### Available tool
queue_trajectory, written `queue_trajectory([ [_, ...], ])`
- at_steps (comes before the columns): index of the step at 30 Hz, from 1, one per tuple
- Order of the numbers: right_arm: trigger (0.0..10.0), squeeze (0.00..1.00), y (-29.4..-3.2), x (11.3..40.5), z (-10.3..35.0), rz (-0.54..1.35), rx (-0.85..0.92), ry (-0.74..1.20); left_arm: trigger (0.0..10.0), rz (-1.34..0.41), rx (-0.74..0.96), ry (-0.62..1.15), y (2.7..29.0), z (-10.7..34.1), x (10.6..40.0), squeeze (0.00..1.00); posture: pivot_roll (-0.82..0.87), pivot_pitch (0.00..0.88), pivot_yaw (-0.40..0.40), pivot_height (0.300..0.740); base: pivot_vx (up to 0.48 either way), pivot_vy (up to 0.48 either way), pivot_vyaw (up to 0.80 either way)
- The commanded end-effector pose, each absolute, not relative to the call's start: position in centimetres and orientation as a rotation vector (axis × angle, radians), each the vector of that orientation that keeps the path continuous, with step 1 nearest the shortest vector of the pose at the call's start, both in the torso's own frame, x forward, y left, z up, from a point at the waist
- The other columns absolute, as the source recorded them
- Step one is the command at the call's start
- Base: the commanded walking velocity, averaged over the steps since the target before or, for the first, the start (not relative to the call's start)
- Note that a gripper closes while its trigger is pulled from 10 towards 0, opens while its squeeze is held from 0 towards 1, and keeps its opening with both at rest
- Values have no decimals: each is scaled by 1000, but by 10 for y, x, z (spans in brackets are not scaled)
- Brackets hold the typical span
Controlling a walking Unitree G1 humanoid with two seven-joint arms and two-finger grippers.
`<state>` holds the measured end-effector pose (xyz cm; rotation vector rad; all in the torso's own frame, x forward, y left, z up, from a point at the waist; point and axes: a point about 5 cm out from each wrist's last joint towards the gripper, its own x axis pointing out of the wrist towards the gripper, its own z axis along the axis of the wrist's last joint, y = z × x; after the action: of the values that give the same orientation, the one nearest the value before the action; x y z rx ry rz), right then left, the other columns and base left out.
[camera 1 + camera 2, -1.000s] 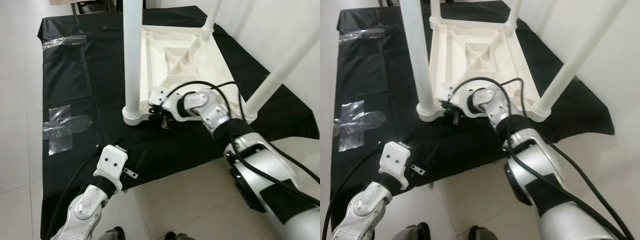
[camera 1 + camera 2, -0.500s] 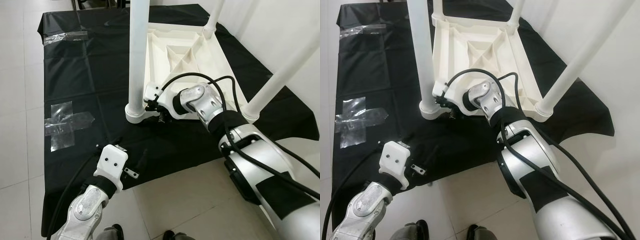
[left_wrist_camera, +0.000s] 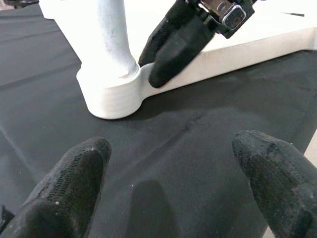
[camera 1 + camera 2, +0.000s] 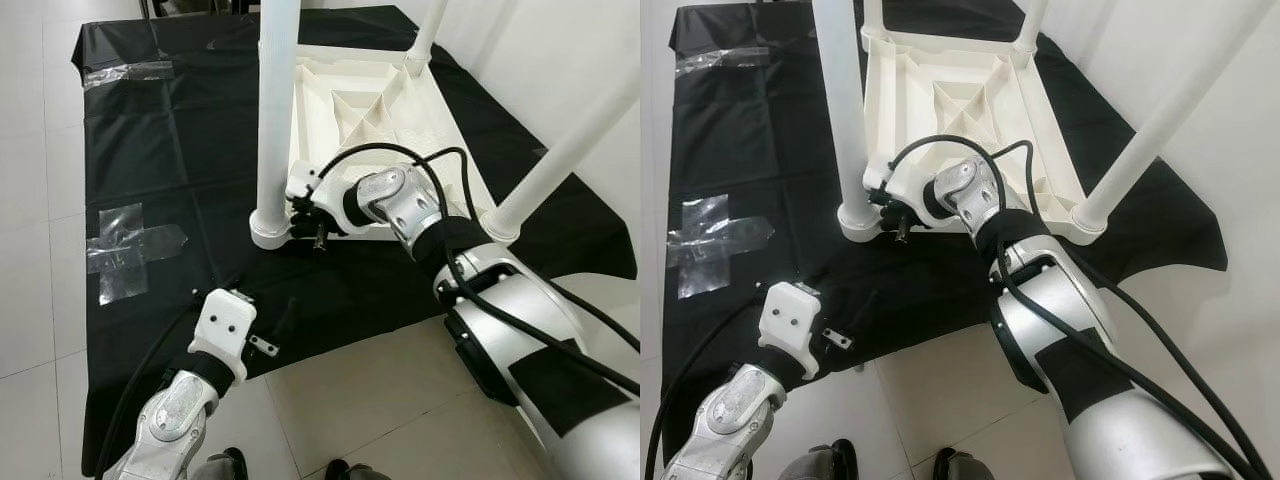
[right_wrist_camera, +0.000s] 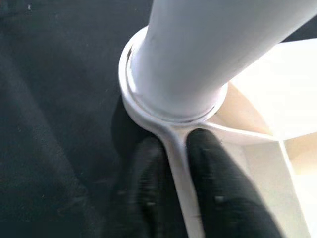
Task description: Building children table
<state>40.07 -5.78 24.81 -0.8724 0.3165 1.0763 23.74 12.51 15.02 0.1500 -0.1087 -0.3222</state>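
Pincer of my right arm (image 5: 173, 173) is clenched on the thin white rim of the upturned children's table (image 4: 400, 110), one black finger (image 5: 213, 183) inside the frame and the other outside it, pinching the edge right where it meets the round socket of the near-left leg (image 4: 275, 110). That leg stands upright just ahead of the fingertips, rising out of its collar. My right arm reaches forward and across to my left, forearm bent at the elbow, wrist turned so the pincer points at the corner; a black cable loops over the wrist.

Beyond the pincer the table lies upside down, its ribbed underside facing up, with more white legs standing at the other corners. It rests on a black sheet (image 4: 150, 130) spread over a work table above the tiled floor (image 4: 30, 300).

My left pincer (image 3: 168, 173) hangs low and nearer to me, released, its two fingers wide apart, hovering above the sheet and pointing toward the same corner, well apart from it. Off to the left of it, strips of clear tape (image 4: 125, 250) are stuck on the sheet.
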Motion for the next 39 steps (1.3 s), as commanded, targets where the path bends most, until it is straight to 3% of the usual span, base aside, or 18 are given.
queue_trajectory([
  [1,10000,1000,-68,401,239,1076,-886,382,10000,-332,136,-95,121,148,234,0,159,277,-168,740,0,0,0],
  [5,10000,1000,-69,401,241,1072,-905,384,10000,-332,135,-95,121,149,233,0,159,279,-167,740,0,0,0],
  [6,10000,0,-71,401,241,1075,-912,394,10000,-333,136,-95,121,149,233,0,160,279,-168,740,0,0,0],
  [16,10000,0,-78,404,240,1005,-874,439,10000,-333,136,-94,120,149,233,0,159,280,-172,740,0,0,0],
  [17,6784,0,-78,404,239,1008,-864,443,10000,-333,136,-94,120,149,233,0,160,281,-172,740,0,0,0],
  [18,2118,0,-77,404,238,1014,-861,443,10000,-333,136,-94,120,149,233,0,160,281,-173,740,0,0,0],
  [19,0,0,-76,403,237,1026,-868,447,10000,-333,136,-94,120,149,233,0,160,281,-174,740,0,0,0],
  [28,0,0,-69,401,237,1064,-882,393,10000,-334,135,-97,117,149,233,0,135,284,-193,740,0,0,0],
  [39,0,0,-39,391,243,1242,-950,173,10000,-341,137,-90,117,149,233,0,140,284,-178,740,0,0,0],
])
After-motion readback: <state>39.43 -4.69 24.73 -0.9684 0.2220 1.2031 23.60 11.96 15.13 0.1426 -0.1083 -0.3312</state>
